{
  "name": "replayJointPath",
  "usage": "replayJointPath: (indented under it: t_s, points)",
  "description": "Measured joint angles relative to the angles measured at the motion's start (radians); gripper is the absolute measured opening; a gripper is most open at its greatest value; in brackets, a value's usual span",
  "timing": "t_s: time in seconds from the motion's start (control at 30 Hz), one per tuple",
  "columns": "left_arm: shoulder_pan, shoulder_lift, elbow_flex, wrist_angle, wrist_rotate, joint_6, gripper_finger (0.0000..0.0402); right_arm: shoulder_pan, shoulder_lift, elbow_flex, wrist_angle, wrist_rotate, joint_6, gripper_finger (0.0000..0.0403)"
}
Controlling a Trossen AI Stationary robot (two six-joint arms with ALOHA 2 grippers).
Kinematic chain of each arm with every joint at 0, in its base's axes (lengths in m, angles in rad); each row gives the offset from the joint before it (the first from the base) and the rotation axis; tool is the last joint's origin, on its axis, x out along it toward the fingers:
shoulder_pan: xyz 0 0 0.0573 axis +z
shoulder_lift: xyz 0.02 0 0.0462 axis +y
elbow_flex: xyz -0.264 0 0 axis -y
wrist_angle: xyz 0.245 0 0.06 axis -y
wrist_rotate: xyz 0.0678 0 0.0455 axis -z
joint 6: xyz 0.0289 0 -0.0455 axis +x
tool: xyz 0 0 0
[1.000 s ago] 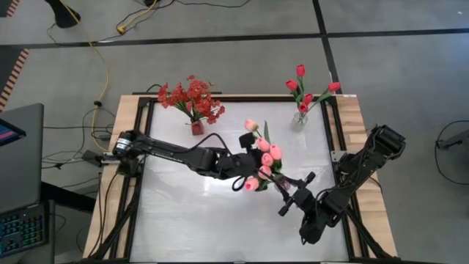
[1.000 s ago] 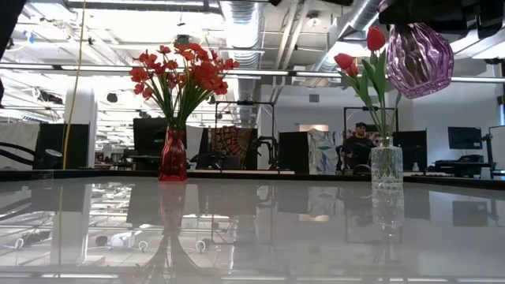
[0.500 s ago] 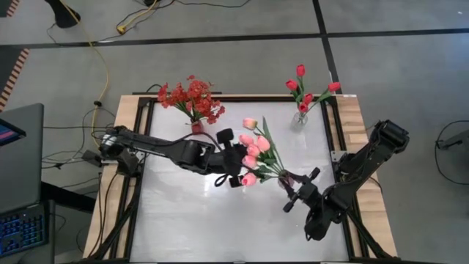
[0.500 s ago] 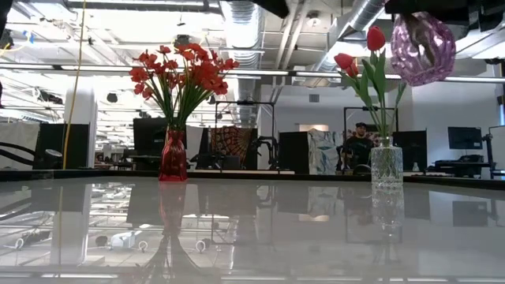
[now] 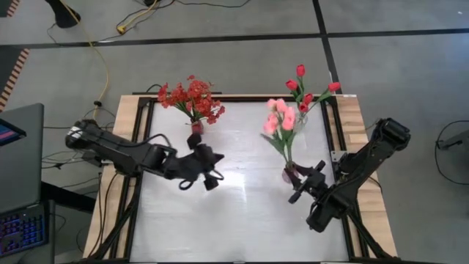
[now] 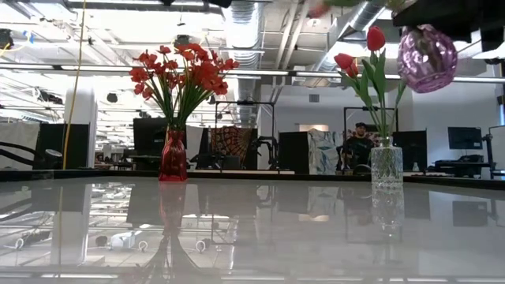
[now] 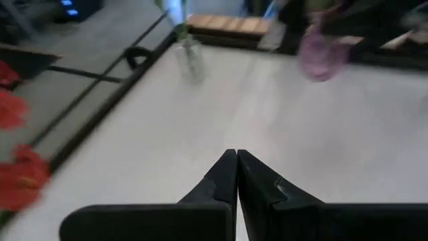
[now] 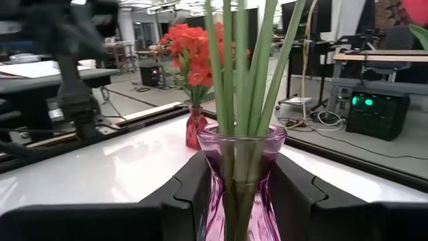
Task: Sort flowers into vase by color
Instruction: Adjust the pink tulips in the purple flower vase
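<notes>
Two pincers | right pincer (image 5: 299,183) pinching purple vase (image 5: 291,174) off the table (image 5: 242,220), I hold pink tulips (image 5: 281,117) upright in it | left pincer (image 5: 212,170) pressed together, empty, clear of stems

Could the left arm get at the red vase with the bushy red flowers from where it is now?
Probably yes. The left gripper, shut and holding nothing, hangs over bare table just in front of the red vase, with nothing between them. The right gripper is busy holding the purple vase of pink tulips well aside.
</notes>
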Motion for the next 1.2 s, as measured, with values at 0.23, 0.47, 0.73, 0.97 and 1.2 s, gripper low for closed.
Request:
replayJointPath:
  t_s: [0.23, 0.47, 0.73, 0.97, 1.2]
  points:
    - [-0.021, -0.039, -0.465, 0.881, 0.271, 0.009, 0.0, -0.053, 0.0, 0.0, 0.033, 0.0, -0.02, 0.0146]
    - [-0.016, 0.237, -0.654, 1.657, 0.341, -0.001, 0.0006, -0.043, 0.0, 0.0, 0.044, 0.001, -0.024, 0.0149]
    - [-0.013, 0.57, -0.434, 1.71, 0.453, 0.086, 0.0097, -0.023, 0.022, -0.014, 0.12, 0.002, -0.065, 0.0147]
    - [0.016, 0.737, -0.211, 1.703, 0.458, 0.141, 0.0237, -0.023, 0.074, -0.013, 0.171, 0.002, -0.027, 0.0147]
    - [0.065, 0.816, -0.013, 1.528, 0.459, 0.15, 0.0332, 0.009, 0.078, -0.013, 0.192, 0.002, -0.032, 0.0149]
